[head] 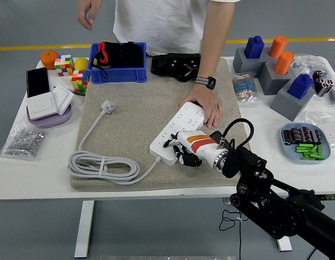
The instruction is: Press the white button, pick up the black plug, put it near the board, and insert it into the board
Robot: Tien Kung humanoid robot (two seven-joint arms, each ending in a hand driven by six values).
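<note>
Right robot hand (185, 149) rests with curled fingers over the near end of the white power strip (175, 134), holding nothing visible. That strip lies diagonally on the beige mat (135, 114) on the bench (26, 173), directly beneath the fingers. A person's hand (204, 105) presses on its far end.

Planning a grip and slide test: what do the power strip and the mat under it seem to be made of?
The power strip looks like hard white plastic, smooth with a slight sheen. The mat looks like beige felt or short-pile carpet: matte, speckled, fibrous; which one I cannot tell.
</note>
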